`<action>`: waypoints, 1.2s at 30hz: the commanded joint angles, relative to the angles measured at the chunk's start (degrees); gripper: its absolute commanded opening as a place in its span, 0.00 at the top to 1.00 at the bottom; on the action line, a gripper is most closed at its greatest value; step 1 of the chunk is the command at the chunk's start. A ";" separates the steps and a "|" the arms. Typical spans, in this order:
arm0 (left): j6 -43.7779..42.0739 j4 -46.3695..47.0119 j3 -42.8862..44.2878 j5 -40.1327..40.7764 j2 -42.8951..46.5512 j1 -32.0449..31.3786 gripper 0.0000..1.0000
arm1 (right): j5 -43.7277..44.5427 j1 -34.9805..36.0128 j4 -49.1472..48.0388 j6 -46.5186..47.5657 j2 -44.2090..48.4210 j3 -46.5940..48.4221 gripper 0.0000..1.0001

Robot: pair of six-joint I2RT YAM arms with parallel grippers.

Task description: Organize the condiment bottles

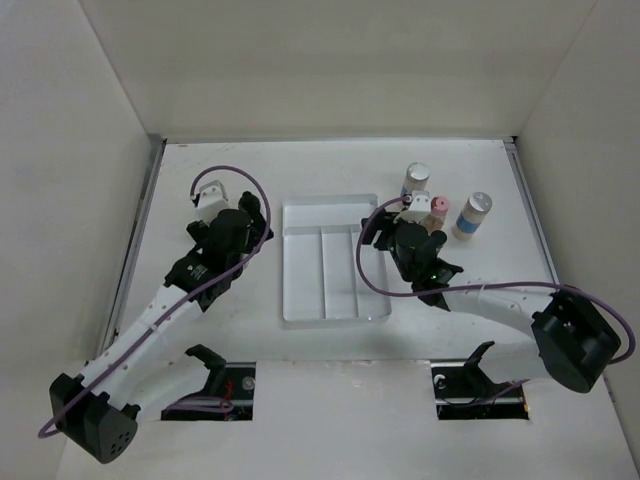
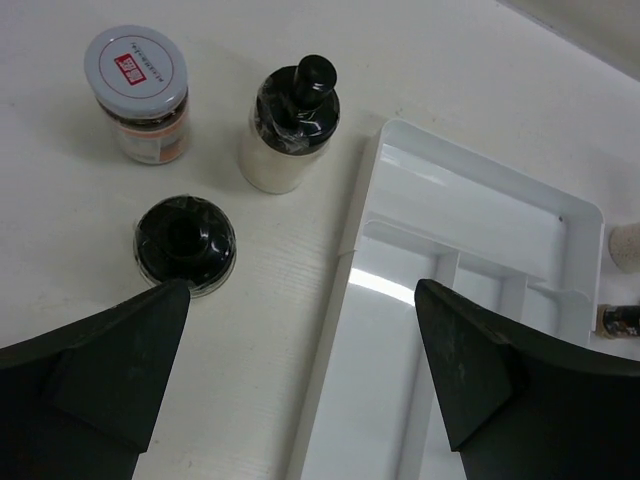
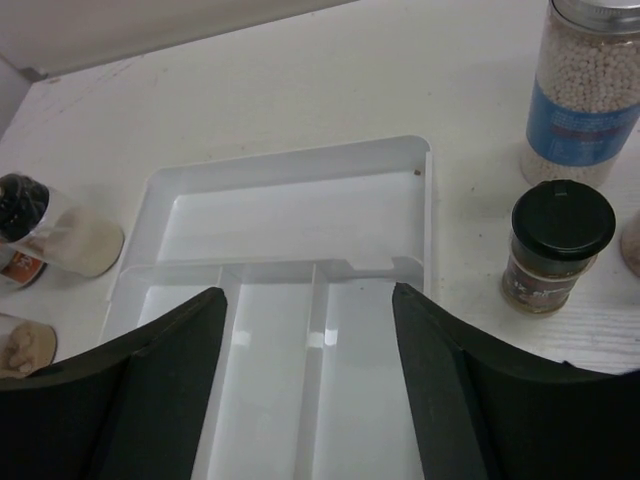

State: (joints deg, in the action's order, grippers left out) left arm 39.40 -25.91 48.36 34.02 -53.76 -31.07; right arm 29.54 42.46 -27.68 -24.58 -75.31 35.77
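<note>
Left gripper (image 2: 300, 300), jaws apart, hangs over the table left of the white tray (image 2: 470, 190), which fills the lower right of the left wrist frame. At upper left of that frame, on the white table (image 2: 420, 50), stand a white-lidded jar (image 2: 138, 95) w/ red label, a black-capped bottle (image 2: 292, 125) of pale contents beside it, and a black-topped bottle (image 2: 185, 243) seen from above, just off the left fingertip; none touches the tray. Right gripper (image 3: 310, 300), fingers likewise spread wide, hovers over the tray's long compartments in the right wrist frame. At right of that frame stand a tall blue-labelled bottle (image 3: 585, 95) and, near it, a short black-capped jar (image 3: 555, 250) of tan contents. In the top view, a pink-capped bottle (image 1: 437, 208) and a white-capped bottle (image 1: 472, 215) stand at ctr-right, next to the right gripper.
</note>
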 commanded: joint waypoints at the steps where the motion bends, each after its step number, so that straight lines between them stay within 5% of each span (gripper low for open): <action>1: -1.07 1.12 -2.65 0.78 4.70 1.67 0.00 | 0.96 0.39 -3.52 0.67 1.12 0.53 0.29; 7: -6.43 3.15 -8.63 1.83 11.48 3.43 0.00 | 0.87 0.48 -3.35 0.85 2.88 0.09 0.65; 11: -7.32 3.49 -10.12 5.08 13.85 2.29 0.00 | 0.87 0.48 -2.64 0.94 2.62 0.44 0.73; 15: -7.67 4.55 -10.13 5.01 13.16 2.20 0.00 | 0.96 0.48 -2.38 0.94 2.62 0.53 0.66; 20: -7.58 5.78 -11.09 5.18 9.56 1.84 0.27 | 1.05 0.48 -1.76 1.02 2.01 0.97 0.57; 26: -7.49 10.08 -11.18 5.44 0.86 2.81 0.21 | 0.61 0.65 -1.85 1.55 0.87 1.67 0.36; 36: -7.05 17.64 -12.14 10.80 -8.11 4.66 0.27 | -0.10 1.00 -1.76 2.43 -0.19 2.20 0.34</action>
State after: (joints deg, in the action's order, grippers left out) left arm 32.73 -12.97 37.04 41.56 -61.17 -26.98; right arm 29.54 42.81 -27.49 -22.90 -75.16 35.83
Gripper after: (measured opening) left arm 0.737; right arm 0.661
